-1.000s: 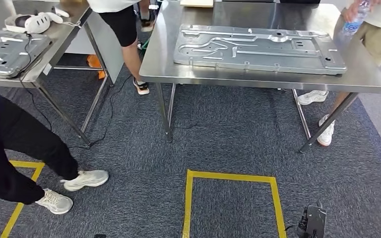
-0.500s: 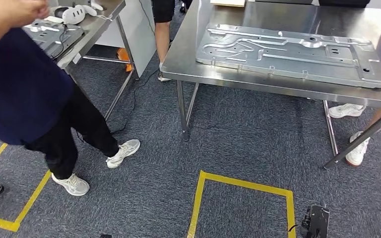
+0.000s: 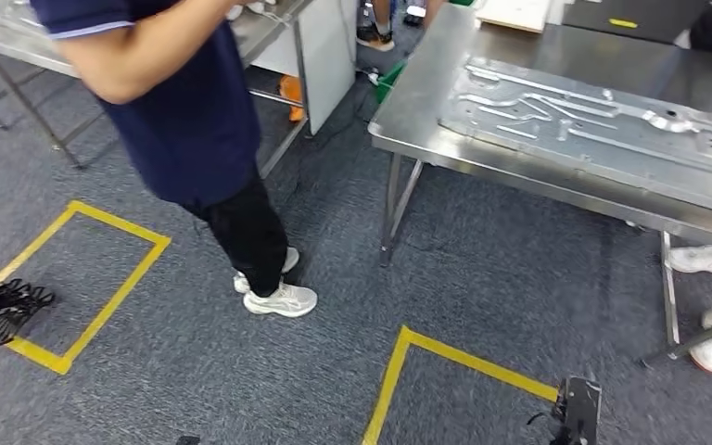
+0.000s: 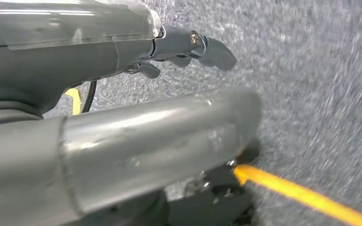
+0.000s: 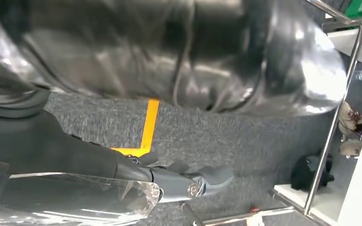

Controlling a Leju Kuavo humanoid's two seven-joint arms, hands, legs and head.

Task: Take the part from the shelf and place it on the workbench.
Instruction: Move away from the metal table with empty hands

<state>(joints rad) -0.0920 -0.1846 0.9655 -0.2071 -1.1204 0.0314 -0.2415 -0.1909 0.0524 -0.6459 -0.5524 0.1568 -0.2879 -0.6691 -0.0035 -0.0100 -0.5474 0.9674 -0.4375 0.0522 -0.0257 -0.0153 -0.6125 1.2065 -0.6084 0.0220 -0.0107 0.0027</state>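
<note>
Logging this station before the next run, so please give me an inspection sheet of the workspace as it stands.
Surface: steel workbench on grey carpet, its near edge bare.
Job's things: large stamped metal panel lying flat on the workbench.
Clutter: tan board at the far edge.
Hands: left hand and right hand hang over the carpet, holding nothing.
Cables: dark cable on the floor by the second table.
Surroundings: person in navy shirt close by; yellow floor tape; white shoes beyond the workbench.

High head camera looks down at grey carpet floor [image 3: 482, 269], steel surface [image 3: 408, 102] at two o'clock; both wrist cameras sit close above that carpet.
</note>
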